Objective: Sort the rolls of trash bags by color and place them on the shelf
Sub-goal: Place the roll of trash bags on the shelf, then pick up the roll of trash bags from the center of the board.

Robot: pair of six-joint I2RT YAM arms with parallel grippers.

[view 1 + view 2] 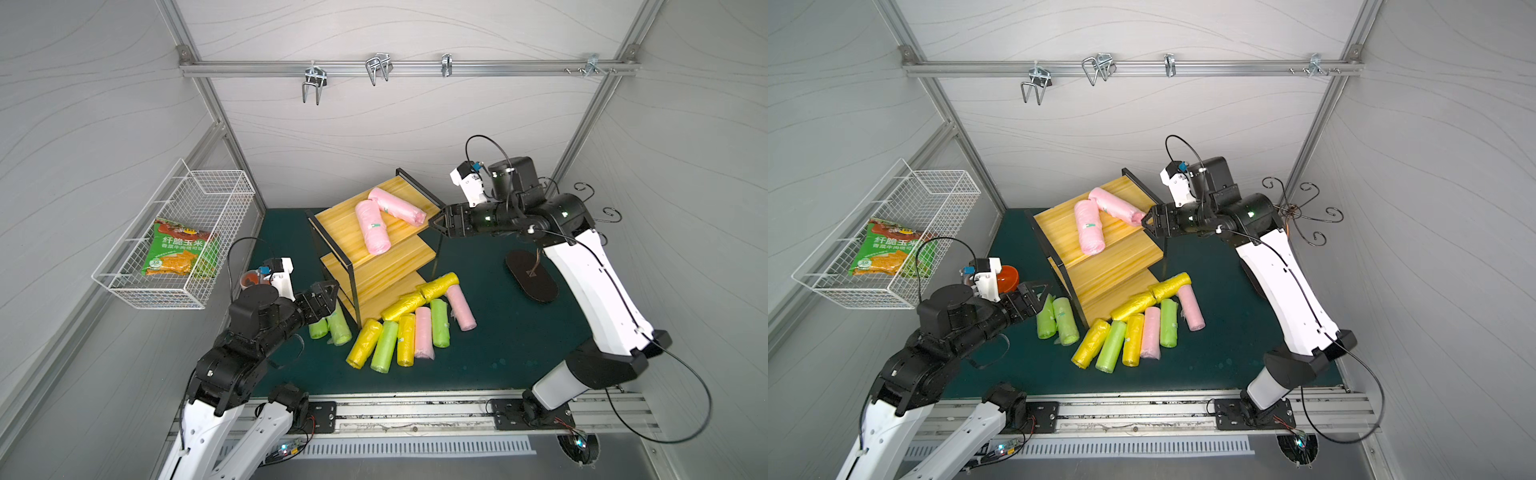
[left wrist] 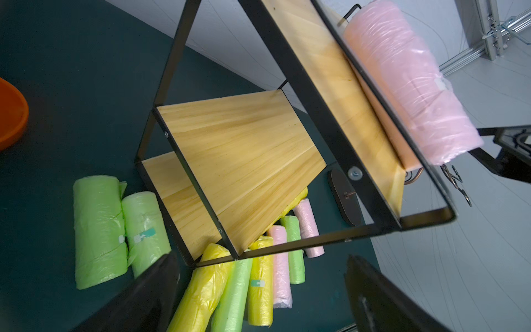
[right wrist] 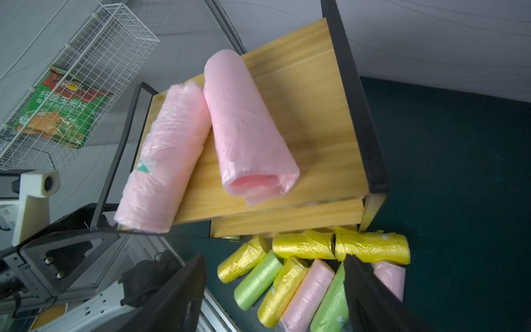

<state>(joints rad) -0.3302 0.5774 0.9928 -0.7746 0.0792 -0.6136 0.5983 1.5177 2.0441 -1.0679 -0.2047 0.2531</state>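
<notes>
Though left tool (image 1: pixel 333 296) and right tool (image 1: pixel 434 223) both apart and empty, two green rolls (image 1: pixel 339 331) partly behind the left one.

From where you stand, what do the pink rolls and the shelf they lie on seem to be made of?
The pink rolls look like thin plastic film: glossy, crinkled, slightly translucent. The shelf boards seem pale wood, satin, with visible grain lines. Its frame is probably black-painted metal: thin, straight, matte.

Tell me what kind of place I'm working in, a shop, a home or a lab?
Most likely a robot test booth, not a real shop: grey panel walls on an aluminium frame, with staged props like the shelf and wire basket.
</notes>
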